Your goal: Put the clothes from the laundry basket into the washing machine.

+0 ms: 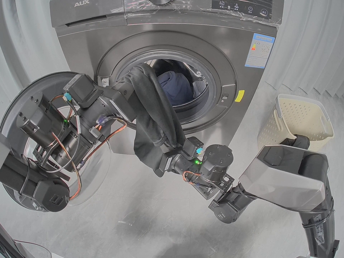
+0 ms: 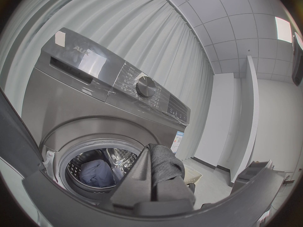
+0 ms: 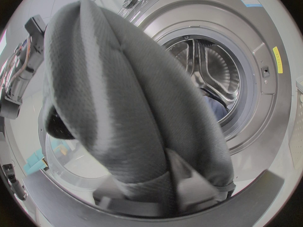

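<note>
A dark grey garment point(image 1: 154, 115) stretches between my two grippers in front of the washing machine point(image 1: 200, 33). My left gripper point(image 1: 134, 76) is shut on its upper end at the left rim of the round opening point(image 1: 179, 86). My right gripper point(image 1: 165, 154) is shut on its lower end, below the opening. The left wrist view shows the cloth point(image 2: 164, 163) pinched between the fingers point(image 2: 139, 174). In the right wrist view the garment point(image 3: 126, 111) covers most of the drum mouth. A blue garment point(image 1: 175, 86) lies inside the drum.
The machine's door point(image 1: 21, 101) hangs open to the left, behind my left arm. A cream laundry basket point(image 1: 297, 120) stands on the floor to the right of the machine, with a dark piece of clothing point(image 1: 301, 140) at its near rim. Grey floor lies in front.
</note>
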Motion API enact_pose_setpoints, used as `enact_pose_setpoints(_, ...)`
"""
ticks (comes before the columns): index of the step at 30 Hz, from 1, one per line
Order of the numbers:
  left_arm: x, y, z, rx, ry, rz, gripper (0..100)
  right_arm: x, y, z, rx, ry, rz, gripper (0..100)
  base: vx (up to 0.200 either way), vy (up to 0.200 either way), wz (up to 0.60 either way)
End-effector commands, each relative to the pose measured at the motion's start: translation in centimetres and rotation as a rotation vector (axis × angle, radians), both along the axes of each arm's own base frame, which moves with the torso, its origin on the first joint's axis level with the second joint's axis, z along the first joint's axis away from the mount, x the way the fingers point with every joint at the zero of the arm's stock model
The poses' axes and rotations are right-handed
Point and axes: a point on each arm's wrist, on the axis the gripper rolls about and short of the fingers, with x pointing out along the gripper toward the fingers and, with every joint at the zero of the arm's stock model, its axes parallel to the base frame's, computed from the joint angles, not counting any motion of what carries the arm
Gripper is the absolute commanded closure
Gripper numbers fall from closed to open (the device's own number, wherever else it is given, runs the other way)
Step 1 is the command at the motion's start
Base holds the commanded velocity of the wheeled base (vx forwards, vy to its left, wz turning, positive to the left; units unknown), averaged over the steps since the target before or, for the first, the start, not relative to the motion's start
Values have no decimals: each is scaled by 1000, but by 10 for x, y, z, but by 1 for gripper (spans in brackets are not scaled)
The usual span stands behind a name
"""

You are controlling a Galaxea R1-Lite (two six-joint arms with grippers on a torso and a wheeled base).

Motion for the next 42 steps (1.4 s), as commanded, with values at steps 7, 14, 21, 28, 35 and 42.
enact_pose_setpoints(7,28,32,-20,31,62,133,100,-10,-45,42,17,-10,-72,100,0,0,0)
enact_pose_setpoints(14,31,36,-50,91,157,142,100,-11,-59,70,60,-58,-95,100,0,0,0)
enact_pose_setpoints(21,30,37,-79,153,253,145,100,-17,-61,86,90,-87,-91,100,0,0,0)
enact_pose_setpoints(28,29,34,-108,237,324,119,100,-22,-61,98,123,-105,-81,100,0,0,0)
enact_pose_setpoints(35,30,33,-122,270,363,119,100,-26,-58,100,130,-105,-72,100,0,0,0)
enact_pose_setpoints(42,29,32,-125,280,373,99,100,-32,-53,103,141,-103,-71,100,0,0,0)
